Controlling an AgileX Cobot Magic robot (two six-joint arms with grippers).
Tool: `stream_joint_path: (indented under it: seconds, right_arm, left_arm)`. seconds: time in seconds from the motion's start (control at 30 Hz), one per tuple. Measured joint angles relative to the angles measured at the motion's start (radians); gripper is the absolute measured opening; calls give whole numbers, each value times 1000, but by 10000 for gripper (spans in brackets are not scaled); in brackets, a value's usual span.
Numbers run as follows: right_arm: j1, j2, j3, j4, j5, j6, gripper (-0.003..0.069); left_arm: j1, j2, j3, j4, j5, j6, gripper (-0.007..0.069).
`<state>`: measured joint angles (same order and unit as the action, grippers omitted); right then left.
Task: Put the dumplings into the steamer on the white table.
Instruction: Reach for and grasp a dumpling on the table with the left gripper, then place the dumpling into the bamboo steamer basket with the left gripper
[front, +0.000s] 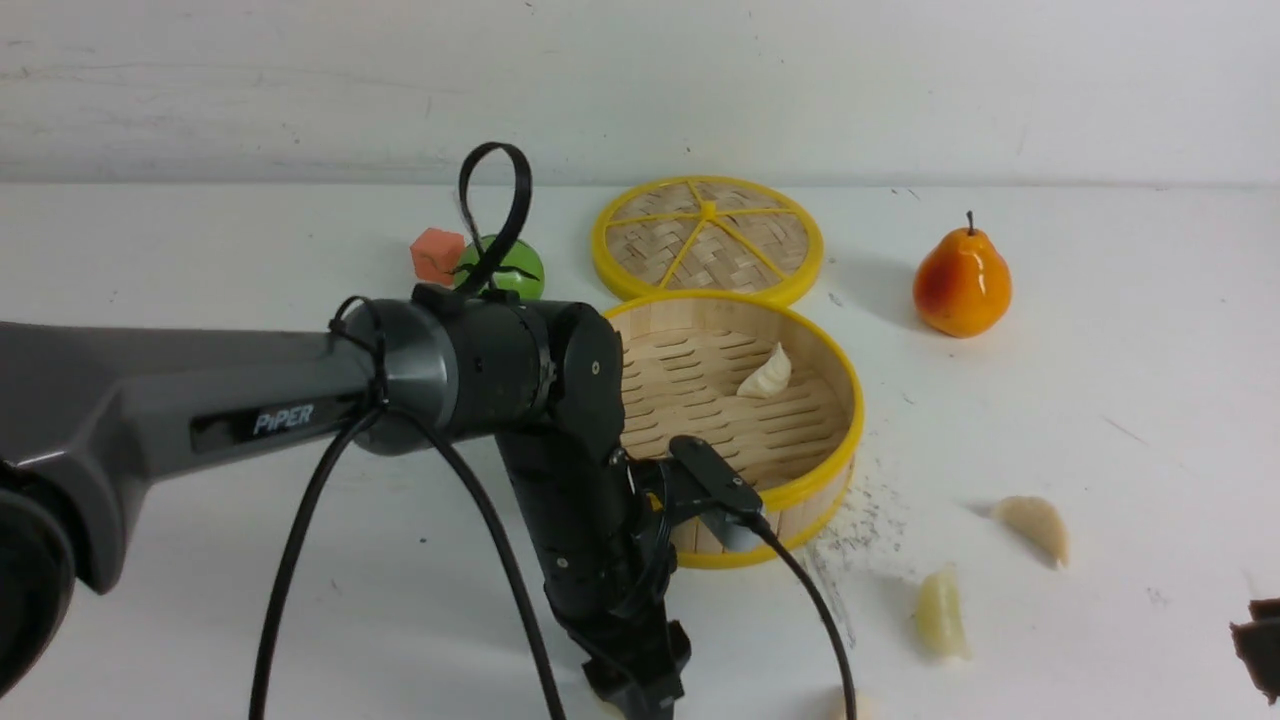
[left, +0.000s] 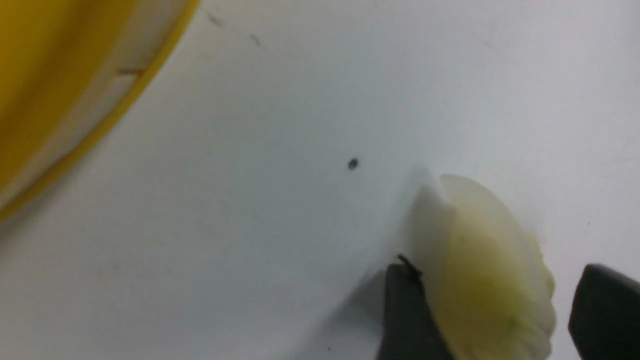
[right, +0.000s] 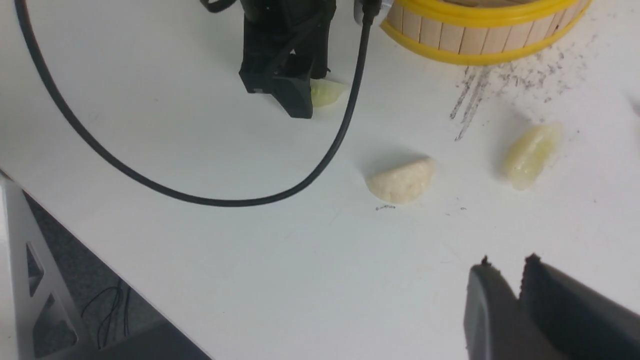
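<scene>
left arm (front: 560, 430) blocks steamer (front: 845, 400) front | lid (front: 707, 240), pear (front: 962, 285), cube (front: 437, 255) farther back

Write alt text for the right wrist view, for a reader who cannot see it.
The left gripper is down on the white table at a pale green dumpling, beside the steamer. A cream dumpling and a yellowish dumpling lie loose nearer the camera. The right gripper, slightly open and empty, shows in the foreground.

One dumpling (front: 766, 373) in the steamer (front: 853, 400), lid (front: 707, 240) behind it, pear (front: 962, 282) to its right, another dumpling (front: 1035, 525) before the pear.
</scene>
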<state>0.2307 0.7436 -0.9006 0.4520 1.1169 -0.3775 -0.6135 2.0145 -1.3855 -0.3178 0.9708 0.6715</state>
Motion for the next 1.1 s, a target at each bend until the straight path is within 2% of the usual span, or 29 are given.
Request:
stream_joint_path:
  seconds: [0.03, 0.13, 0.17, 0.3, 0.37, 0.4, 0.43, 0.47, 0.57, 0.73, 0.83, 1.1]
  right_arm:
    - [0, 0, 0, 0, -1, 0, 97]
    - [0, 0, 0, -1, -1, 0, 98]
    - [0, 0, 0, -1, -1, 0, 100]
    - [0, 0, 0, -5, -2, 0, 104]
    - [0, 0, 0, -8, -10, 0, 106]
    - [0, 0, 0, -8, -13, 0, 106]
    - [0, 0, 0, -8, -18, 0, 106]
    - [0, 0, 0, -8, -19, 0, 106]
    - [0, 0, 0, -8, -29, 0, 109]
    - [0, 0, 0, -9, -35, 0, 114]
    - [0, 0, 0, -10, -35, 0, 114]
    - [0, 0, 0, -11, -35, 0, 123]
  left_arm:
    - [0, 1, 0, 3, -2, -3, 353]
    - [0, 1, -3, 23, 5, -41, 194]
    - [0, 0, -8, 30, 18, -53, 187]
    - [0, -4, -64, 76, 132, -126, 188]
    - [0, -33, -157, 91, 211, -219, 188]
    - [0, -41, -194, 91, 219, -245, 188]
    - [0, -61, -266, 91, 233, -320, 188]
    - [0, -61, -276, 91, 234, -320, 188]
    - [0, -72, -434, 95, 242, -480, 188]
    - [0, -11, -589, 140, 159, -671, 188]
    - [0, 49, -631, 185, 100, -737, 188]
    - [0, 257, -715, 389, -80, -1007, 188]
